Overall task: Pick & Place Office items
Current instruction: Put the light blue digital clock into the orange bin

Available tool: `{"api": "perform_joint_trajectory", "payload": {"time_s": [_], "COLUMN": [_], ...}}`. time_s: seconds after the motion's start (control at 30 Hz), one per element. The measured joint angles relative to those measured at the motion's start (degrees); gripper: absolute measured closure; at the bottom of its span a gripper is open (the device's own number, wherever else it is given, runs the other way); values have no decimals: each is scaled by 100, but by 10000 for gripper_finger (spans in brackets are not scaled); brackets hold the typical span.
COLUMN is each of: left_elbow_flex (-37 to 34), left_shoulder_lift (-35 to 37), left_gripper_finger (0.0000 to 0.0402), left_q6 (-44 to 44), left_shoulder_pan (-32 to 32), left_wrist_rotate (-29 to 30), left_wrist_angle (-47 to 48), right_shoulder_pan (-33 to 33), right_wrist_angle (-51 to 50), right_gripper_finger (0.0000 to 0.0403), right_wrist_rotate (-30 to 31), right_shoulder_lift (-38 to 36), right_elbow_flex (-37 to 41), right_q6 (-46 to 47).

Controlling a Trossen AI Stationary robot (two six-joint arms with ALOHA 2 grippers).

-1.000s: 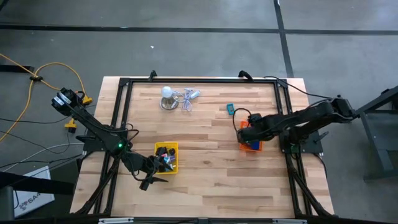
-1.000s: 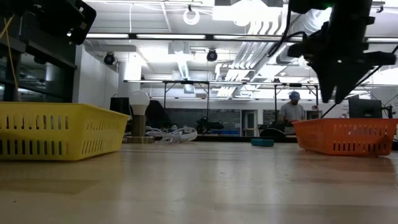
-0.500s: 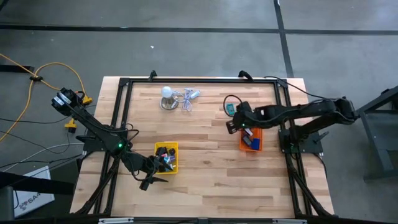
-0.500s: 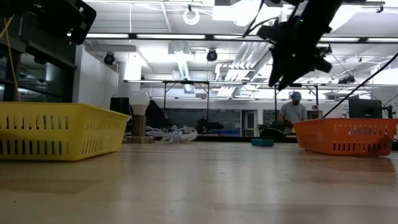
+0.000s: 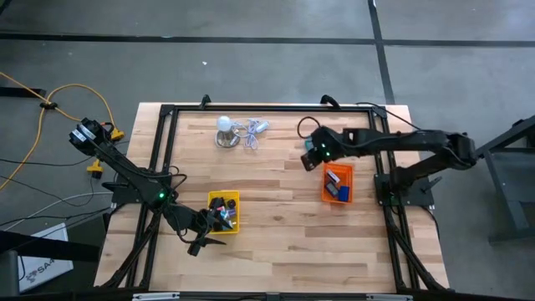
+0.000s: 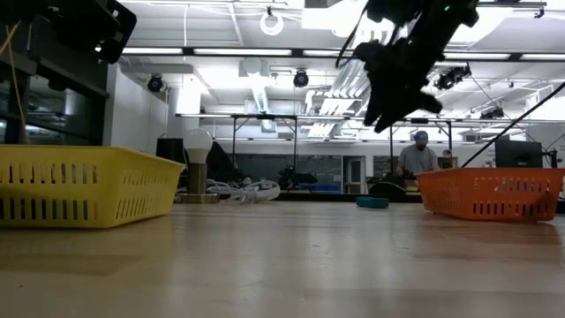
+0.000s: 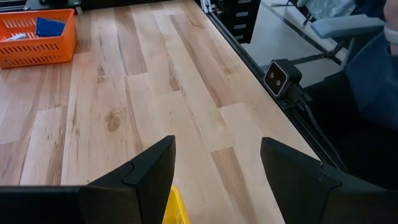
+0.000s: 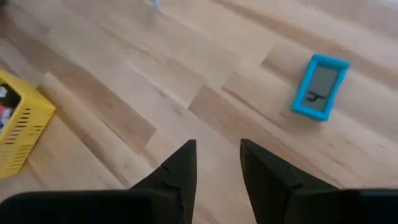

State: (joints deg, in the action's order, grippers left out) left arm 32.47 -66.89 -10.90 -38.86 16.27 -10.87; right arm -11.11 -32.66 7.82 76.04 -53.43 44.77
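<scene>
both sets of jaws open: right gripper [image 5: 313,154] above the blue item [image 8: 320,86], left gripper [image 5: 201,242] beside the yellow tray [image 5: 235,224].

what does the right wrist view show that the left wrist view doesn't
Only the right wrist view shows the teal item lying flat on the bare wood, apart from both trays, with the right gripper empty, fingers slightly apart. Only the left wrist view shows the orange tray with a blue item inside, the table's dark edge rail, and the left gripper open. Both show the wooden table and part of the yellow tray.
</scene>
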Motion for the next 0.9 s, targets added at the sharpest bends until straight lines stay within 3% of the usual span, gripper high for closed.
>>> {"api": "perform_joint_trajectory", "payload": {"time_s": [0.1,0.33,0.5,0.67,0.8,0.9], "left_elbow_flex": [0,0,0,0,0,0], "left_shoulder_lift": [0,0,0,0,0,0], "left_gripper_finger": [172,172,172,172,172,172], "left_q6": [0,0,0,0,0,0], "left_shoulder_pan": [-1,0,-1,-1,-1,-1], "left_wrist_rotate": [0,0,0,0,0,0], "left_wrist_angle": [0,0,0,0,0,0], "right_shoulder_pan": [-459,-1172,-1373,-1317,-1085,-803], "right_wrist_angle": [177,706,777,851,118,-716], "right_gripper_finger": [294,294,294,294,294,294], "right_wrist_rotate": [-569,-906,-523,-341,-26,643], "right_shoulder_lift": [274,937,958,801,799,919], "right_elbow_flex": [0,0,0,-138,-846,-1641], "right_q6": [-116,-490,-546,-1201,-1359,-1300]}}
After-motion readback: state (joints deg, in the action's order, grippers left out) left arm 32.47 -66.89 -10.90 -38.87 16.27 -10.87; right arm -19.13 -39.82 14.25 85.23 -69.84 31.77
